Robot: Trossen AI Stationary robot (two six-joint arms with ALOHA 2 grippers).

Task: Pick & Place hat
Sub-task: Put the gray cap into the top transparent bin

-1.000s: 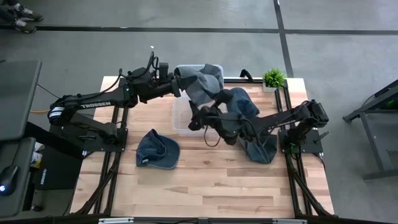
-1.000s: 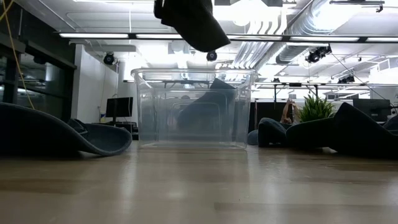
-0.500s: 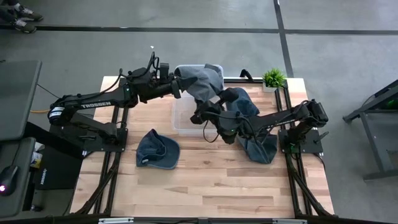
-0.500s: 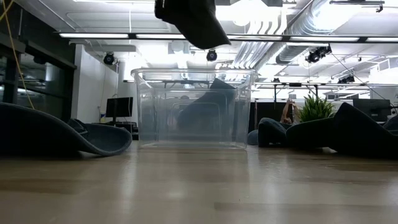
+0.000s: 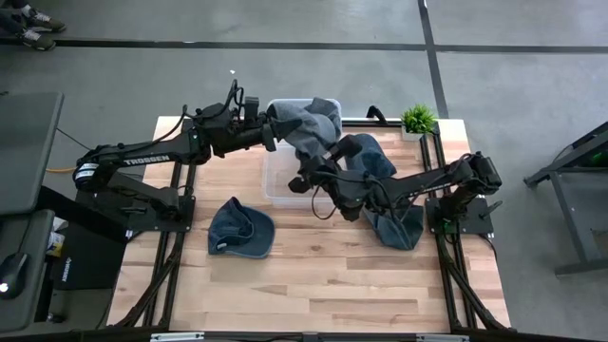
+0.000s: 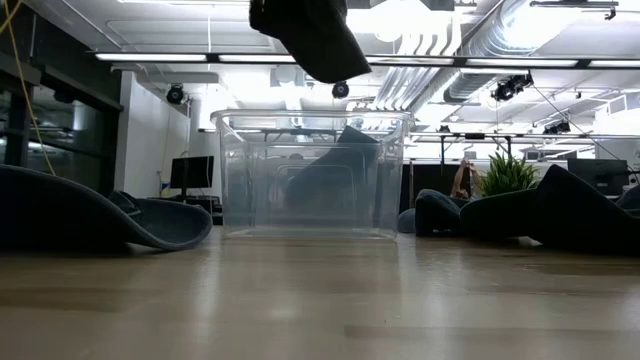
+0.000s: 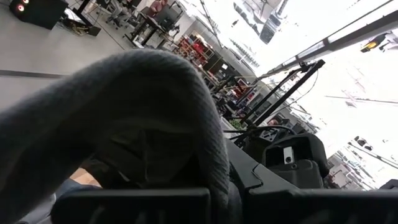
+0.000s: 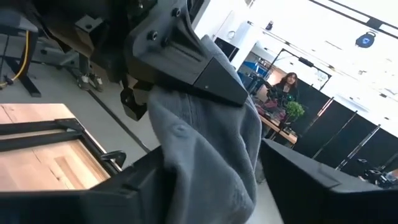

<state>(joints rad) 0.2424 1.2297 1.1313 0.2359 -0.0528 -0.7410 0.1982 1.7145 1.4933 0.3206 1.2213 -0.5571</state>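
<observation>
A grey hat [image 5: 306, 119] hangs in the air over the far part of a clear plastic bin [image 5: 277, 180], and shows dark at the top of the low view [image 6: 310, 35]. My left gripper [image 5: 270, 133] reaches in from the table's left and is shut on the hat. My right gripper [image 5: 309, 178] comes from the right and sits below the hat, open. The hat's hanging cloth [image 8: 205, 155] lies between its two fingers. A dark blue cap [image 5: 239, 230] rests crown up on the table near the bin. My left gripper pinches the grey hat at its left edge [image 5: 282, 128], coming in about level from the table's left. The hat is lifted clear above the bin and droops from the fingers. Its cloth [image 7: 155, 93] drapes over the fingers and hides the exact place of contact. My right gripper has the cloth between its open fingers [image 8: 124, 186]; I cannot tell whether it touches.
More blue hats lie on the table's right side [image 5: 375, 157] [image 5: 399, 226], under and beside the right arm. A small potted plant [image 5: 418, 119] stands at the far right corner. Bare wood lies along the near half of the table [image 5: 313, 285].
The right gripper has moved a little toward the far edge, closer under the hat. The hat's hanging lower part looks about the same. The left arm has kept still.
</observation>
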